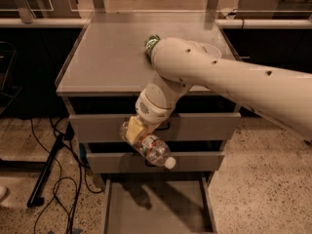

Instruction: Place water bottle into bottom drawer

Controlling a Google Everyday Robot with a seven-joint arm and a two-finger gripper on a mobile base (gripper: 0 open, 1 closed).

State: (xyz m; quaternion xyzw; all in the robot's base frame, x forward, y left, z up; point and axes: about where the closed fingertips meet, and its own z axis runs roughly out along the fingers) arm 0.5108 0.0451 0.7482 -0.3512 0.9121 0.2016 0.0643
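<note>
Cabinet (107, 57) at centre, three drawers stacked in its front. Bottom drawer (161, 213) pulled out toward the camera, below the two upper drawers (97, 127). Gripper (135, 130) hangs in front of the upper drawers, above the bottom drawer, clasping the water bottle (155, 151), which tilts down to the right. Can (152, 43) on the cabinet top, behind the arm (224, 77). Cables (63, 179) on the floor left of the cabinet.
</note>
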